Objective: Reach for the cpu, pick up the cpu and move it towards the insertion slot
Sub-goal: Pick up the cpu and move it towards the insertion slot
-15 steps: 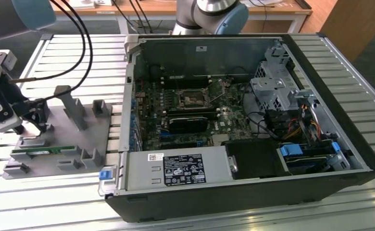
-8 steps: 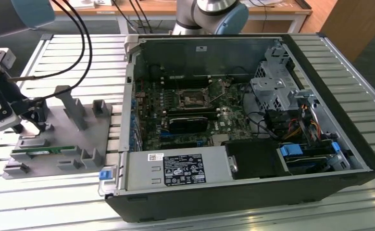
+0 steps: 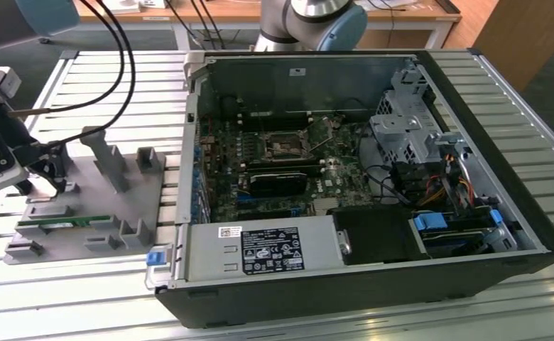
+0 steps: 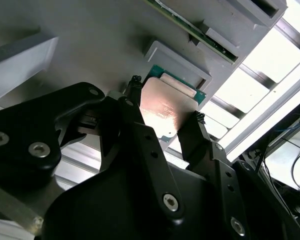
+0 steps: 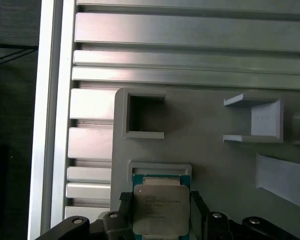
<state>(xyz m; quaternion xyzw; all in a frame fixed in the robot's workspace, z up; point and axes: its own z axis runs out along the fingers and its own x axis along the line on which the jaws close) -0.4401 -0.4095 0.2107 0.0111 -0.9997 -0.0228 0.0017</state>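
Note:
The cpu [image 5: 159, 209] is a flat square chip with a silvery top and a green rim. It lies in a shallow nest on the grey fixture plate [image 3: 97, 167], at the exterior view's left. My gripper [image 3: 47, 186] is down over it. In both wrist views the black fingertips [image 4: 199, 119] press against two opposite edges of the cpu [image 4: 166, 107], so the gripper [image 5: 160, 200] is shut on it. The insertion slot [image 3: 282, 145] is a dark square socket on the green board inside the open computer case, well to the exterior view's right of the gripper.
The fixture plate carries raised grey holders [image 3: 106, 160] and a green memory stick [image 3: 64, 222]. The open computer case [image 3: 466, 234] holds cables, a drive cage and a black block. Slatted aluminium table [image 3: 87, 298] lies all around. Black cables hang above the gripper.

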